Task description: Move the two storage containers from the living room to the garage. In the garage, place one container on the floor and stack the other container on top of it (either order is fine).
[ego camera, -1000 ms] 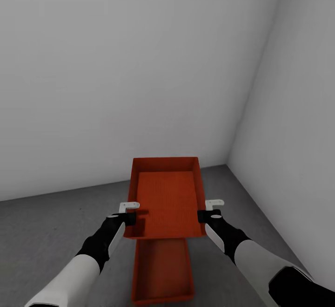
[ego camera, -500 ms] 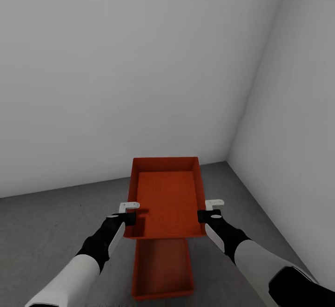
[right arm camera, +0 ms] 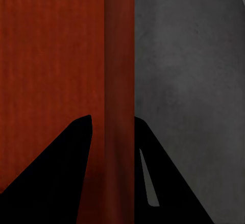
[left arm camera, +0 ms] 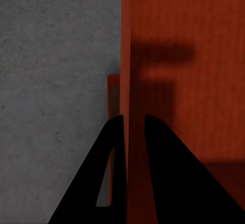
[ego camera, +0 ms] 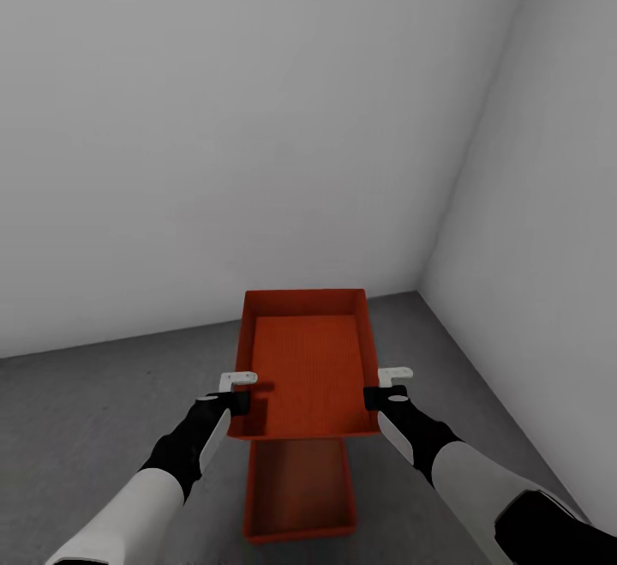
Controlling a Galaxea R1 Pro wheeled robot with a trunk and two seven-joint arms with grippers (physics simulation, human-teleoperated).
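Note:
I hold one orange-red storage container level in the air between both arms. My left gripper is shut on its left wall; my right gripper is shut on its right wall. The other storage container lies on the dark grey garage floor directly below and nearer me, its far end hidden under the held one. In the left wrist view a strip of the lower container shows past the held wall.
A white wall stands close ahead and a second white wall closes the right side, meeting in a corner. Grey floor lies open to the left and right of the containers.
The head view has shifted slightly: the floor container and floor line sit a little higher in the picture. The held container and both grippers keep their place.

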